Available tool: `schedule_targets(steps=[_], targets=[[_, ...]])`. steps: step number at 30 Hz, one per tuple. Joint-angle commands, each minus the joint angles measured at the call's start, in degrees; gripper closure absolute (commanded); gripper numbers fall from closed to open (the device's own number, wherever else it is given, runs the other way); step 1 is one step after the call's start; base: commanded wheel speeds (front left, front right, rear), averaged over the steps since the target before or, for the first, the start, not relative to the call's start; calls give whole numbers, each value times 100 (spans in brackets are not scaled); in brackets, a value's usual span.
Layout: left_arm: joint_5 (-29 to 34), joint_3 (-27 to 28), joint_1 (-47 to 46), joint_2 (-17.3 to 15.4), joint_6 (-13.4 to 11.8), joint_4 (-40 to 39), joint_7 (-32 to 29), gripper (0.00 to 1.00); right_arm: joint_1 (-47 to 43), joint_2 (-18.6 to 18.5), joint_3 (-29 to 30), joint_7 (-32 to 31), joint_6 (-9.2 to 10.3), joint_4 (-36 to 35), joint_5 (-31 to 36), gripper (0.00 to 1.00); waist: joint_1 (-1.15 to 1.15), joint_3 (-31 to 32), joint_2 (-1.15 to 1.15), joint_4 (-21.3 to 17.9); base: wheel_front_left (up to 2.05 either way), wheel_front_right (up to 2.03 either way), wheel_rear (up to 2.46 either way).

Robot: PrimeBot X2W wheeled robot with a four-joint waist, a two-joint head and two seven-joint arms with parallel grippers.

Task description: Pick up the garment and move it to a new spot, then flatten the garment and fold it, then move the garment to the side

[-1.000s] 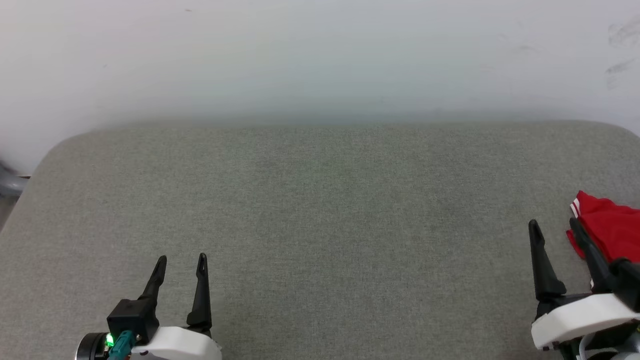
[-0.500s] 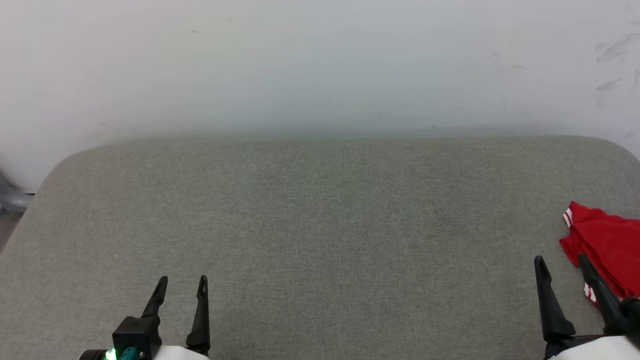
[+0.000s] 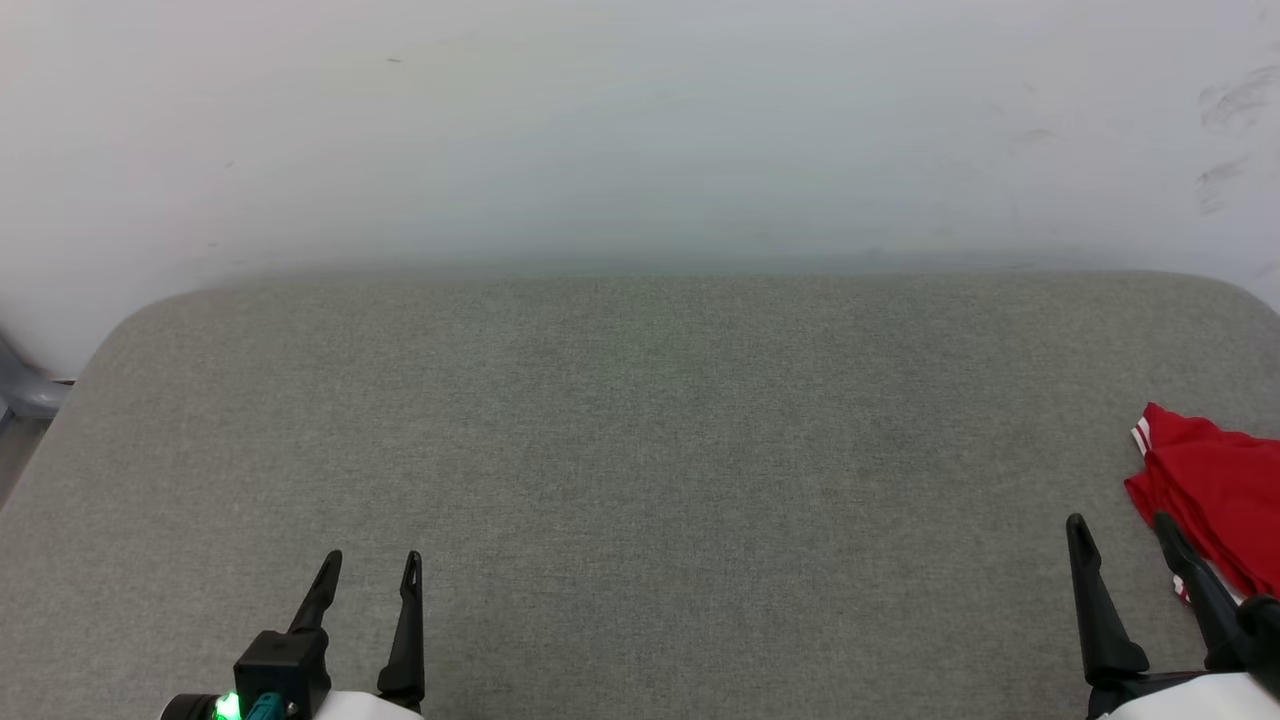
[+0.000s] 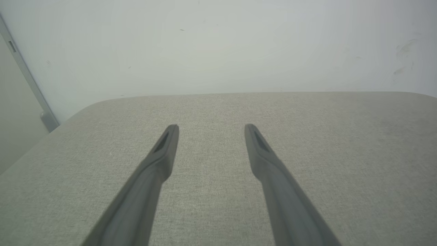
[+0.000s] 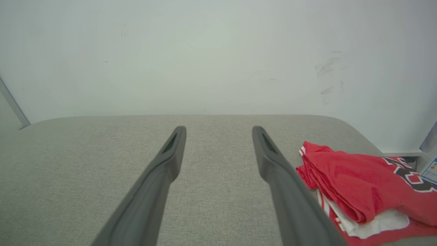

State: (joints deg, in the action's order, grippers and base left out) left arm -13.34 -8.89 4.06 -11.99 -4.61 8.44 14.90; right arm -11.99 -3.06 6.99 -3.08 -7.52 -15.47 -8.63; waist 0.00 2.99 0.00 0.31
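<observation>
The garment (image 3: 1215, 490) is a red shirt with white trim, lying bunched at the far right edge of the grey padded table (image 3: 640, 430). In the right wrist view the garment (image 5: 358, 184) shows red folds, a white sleeve and dark letters, just right of my right finger. My right gripper (image 3: 1120, 525) stands open at the lower right, its right finger overlapping the garment's near edge, nothing between the fingers. My right gripper (image 5: 218, 131) is empty there too. My left gripper (image 3: 372, 562) stands open over bare table at the lower left; its fingers (image 4: 164, 153) hold nothing.
A pale wall (image 3: 640, 130) rises right behind the table's far edge. A grey frame piece (image 3: 25, 395) stands off the table's left corner. A blue-and-white label (image 5: 431, 171) sits beyond the garment at the right.
The head camera tilted, so the whole picture slid down from one second ago. Both grippers sit lower in view. The garment lies as before.
</observation>
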Motion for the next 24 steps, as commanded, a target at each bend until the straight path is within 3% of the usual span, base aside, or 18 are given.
schedule_targets(steps=[1,11,12,15,24], targets=[[18,-11,-85,-10,-16,-10,40,0,-34,29,-2,-1,7,14,-36,0,0,-6,0,2,0,0,0],[59,-48,-95,16,-6,-44,41,0,-19,29,3,27,7,-5,3,0,0,-27,0,27,0,0,0],[48,-38,-58,8,6,-39,0,100,3,2,-1,3,0,10,4,100,0,-28,0,28,0,0,0],[15,-38,-13,45,12,69,-25,100,-9,6,-23,7,0,154,-26,100,1,-30,0,28,0,0,0],[-967,169,-154,151,161,137,-297,100,215,-33,-76,4,0,484,-1116,100,1,-50,0,24,0,0,0]])
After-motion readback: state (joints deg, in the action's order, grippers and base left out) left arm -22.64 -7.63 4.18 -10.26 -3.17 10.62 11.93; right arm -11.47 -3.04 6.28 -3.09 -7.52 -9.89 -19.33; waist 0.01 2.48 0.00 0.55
